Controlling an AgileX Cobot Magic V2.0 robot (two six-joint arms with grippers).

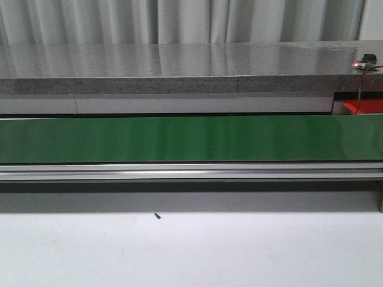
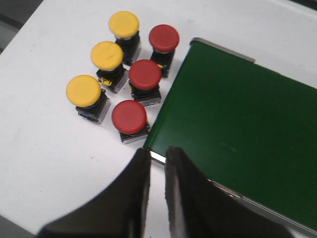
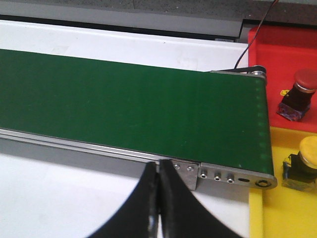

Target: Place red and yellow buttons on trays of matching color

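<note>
Buttons, three yellow (image 2: 106,54) and three red (image 2: 144,74), stand clustered on the white bench (image 2: 44,148) just beside the end of the green conveyor belt (image 2: 237,129), with the left gripper (image 2: 157,159) hovering over the belt's corner, its jaws nearly together and holding nothing. At the belt's other end, one red button (image 3: 298,94) sits on the red tray (image 3: 277,49) and one yellow button (image 3: 303,168) on the yellow tray (image 3: 282,218), while the right gripper (image 3: 158,171) hangs above the belt's edge with jaws closed and empty.

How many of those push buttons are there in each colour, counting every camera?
Red buttons: 4, three by the belt's end and one on the red tray.
Yellow buttons: 4, three by the belt's end and one on the yellow tray.
Total: 8
</note>
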